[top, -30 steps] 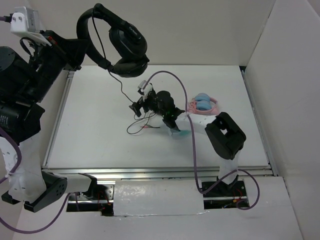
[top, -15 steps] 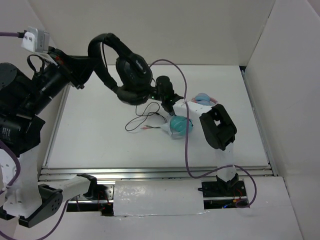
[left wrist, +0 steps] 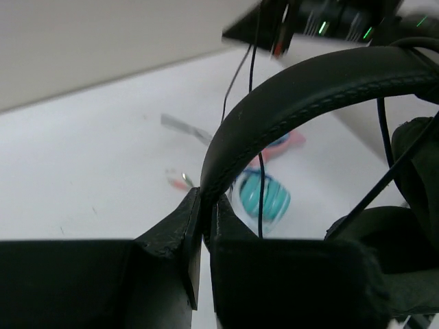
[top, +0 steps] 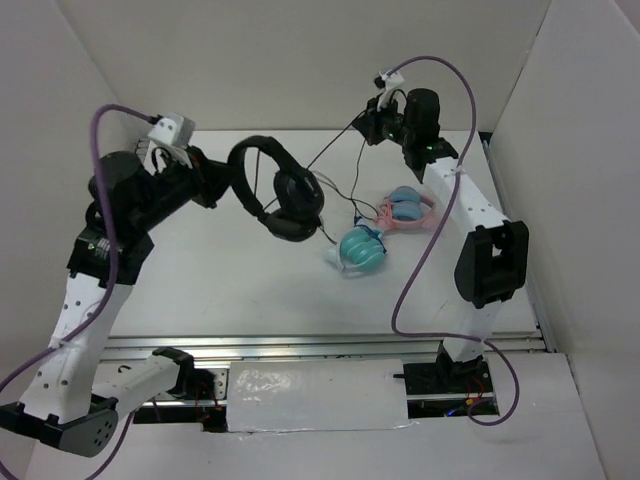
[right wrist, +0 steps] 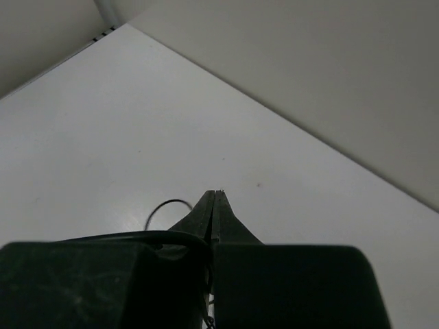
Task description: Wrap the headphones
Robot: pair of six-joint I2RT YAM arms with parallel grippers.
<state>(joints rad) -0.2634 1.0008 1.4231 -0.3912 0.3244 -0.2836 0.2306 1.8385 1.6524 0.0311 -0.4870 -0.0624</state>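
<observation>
Left gripper: the left gripper (top: 225, 178) is closed narrow on the black padded headband (left wrist: 309, 89); the band sits pinched between the two fingers.
Task thing: the black over-ear headphones (top: 290, 200) hang in the air above the white table (top: 200, 270), left of centre, with the earcups on the side away from the left gripper.
Right gripper: the right gripper (top: 372, 125) is raised near the back wall, with its jaws pressed together.
Cable: the thin black cable (top: 335, 143) runs in a straight line from the earcups up into the closed right jaws; another part hangs down to the table.
Other things: a round, ribbed teal thing (top: 360, 247) and pink-and-blue headphones (top: 408, 208) lie on the table, just beside each other, under the right arm.
</observation>
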